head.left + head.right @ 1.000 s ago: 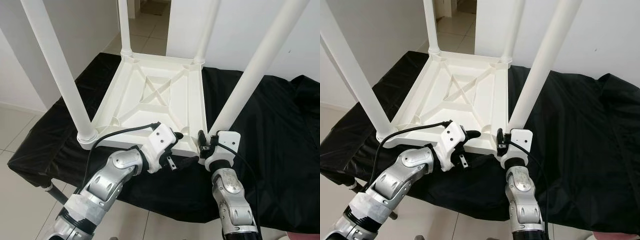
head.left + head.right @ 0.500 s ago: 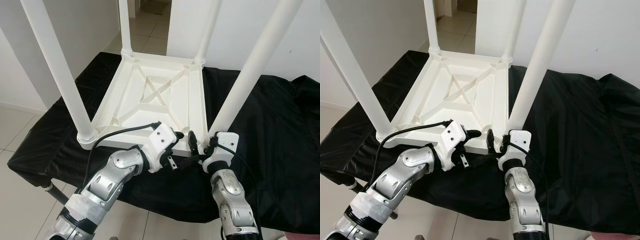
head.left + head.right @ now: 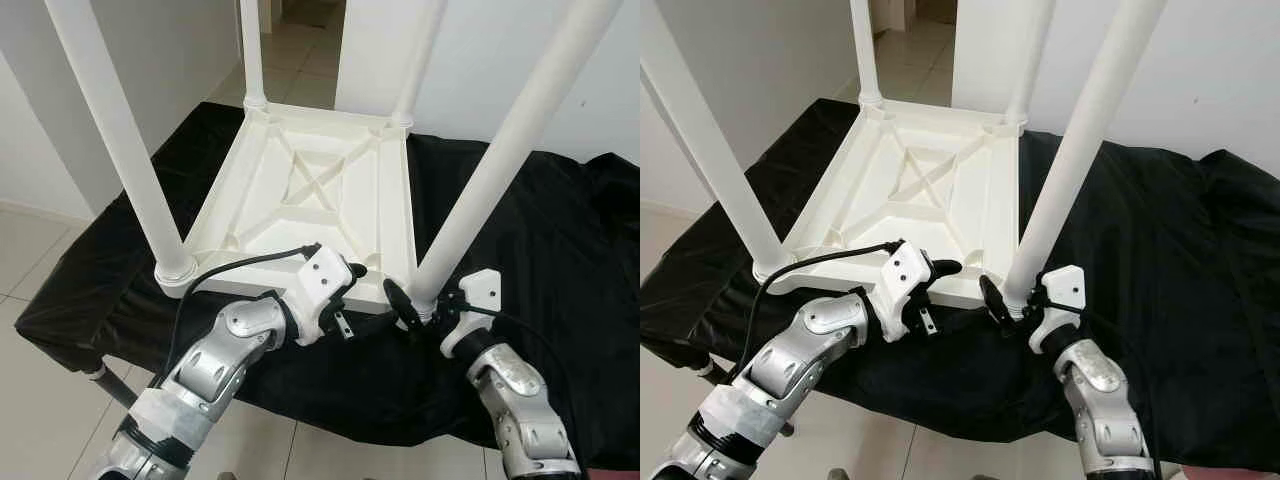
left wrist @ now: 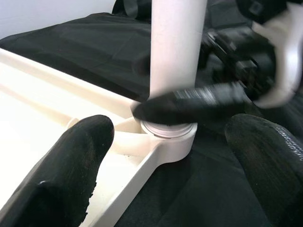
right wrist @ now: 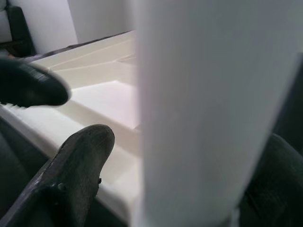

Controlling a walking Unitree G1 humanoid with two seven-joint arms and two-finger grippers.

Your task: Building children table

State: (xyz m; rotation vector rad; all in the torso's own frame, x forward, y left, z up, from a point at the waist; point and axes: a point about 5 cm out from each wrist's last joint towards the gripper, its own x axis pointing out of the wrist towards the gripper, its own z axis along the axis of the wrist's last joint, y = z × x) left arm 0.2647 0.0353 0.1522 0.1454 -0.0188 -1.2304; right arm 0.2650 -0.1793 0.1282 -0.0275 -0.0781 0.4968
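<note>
A white plastic table (image 3: 320, 195) lies upside down on a black cloth (image 3: 540, 250) spread over a low surface, its four white legs pointing up. The near right leg (image 3: 500, 150) rises from the table's corner at about 5 o'clock from the table's middle. The right gripper (image 3: 418, 308) sits at the foot of that leg, one black finger (image 3: 398, 298) across the near side of the leg's base; the wrist view shows the leg between its two fingers, spread to either side, so it brackets the leg, though whether it is clamped tight I cannot tell. The left gripper (image 3: 352, 283) rests at the table's near edge, at about 6 o'clock, just beside the right one; its fingers (image 4: 75, 161) are released, spread wide apart, one over the rim and one over the cloth
</note>
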